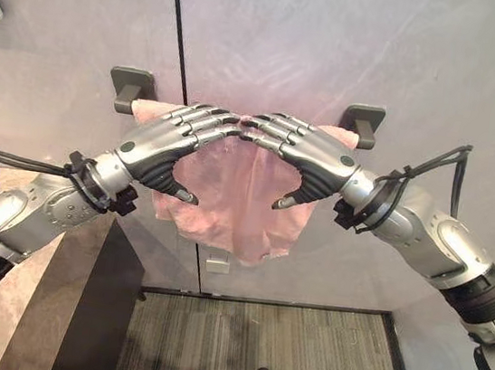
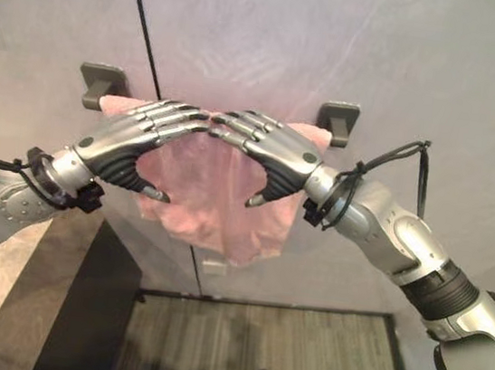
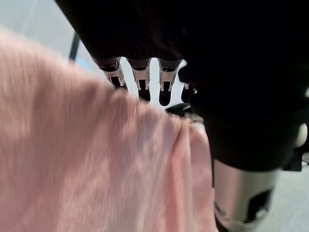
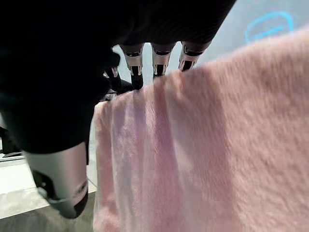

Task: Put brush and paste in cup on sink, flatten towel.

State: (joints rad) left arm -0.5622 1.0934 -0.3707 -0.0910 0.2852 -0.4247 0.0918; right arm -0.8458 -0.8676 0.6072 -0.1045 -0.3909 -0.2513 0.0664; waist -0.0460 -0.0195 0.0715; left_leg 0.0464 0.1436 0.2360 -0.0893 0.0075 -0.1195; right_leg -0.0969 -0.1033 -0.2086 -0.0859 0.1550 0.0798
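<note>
- Hanging from a wall rail between two dark brackets (image 1: 132,87), the pink towel (image 1: 226,210) drooped bunched, its lower edge ragged and uneven above the striped floor (image 1: 253,350).
- Left hand (image 1: 163,148) lay against the towel's top edge, fingers stretched nearly straight over the rail, thumb apart and pointing down.
- Right hand (image 1: 310,161) mirrored it, fingers extended, fingertips almost meeting the left's at the middle.
- Bare grey wall (image 1: 339,42) stood open above and to both sides.
</note>
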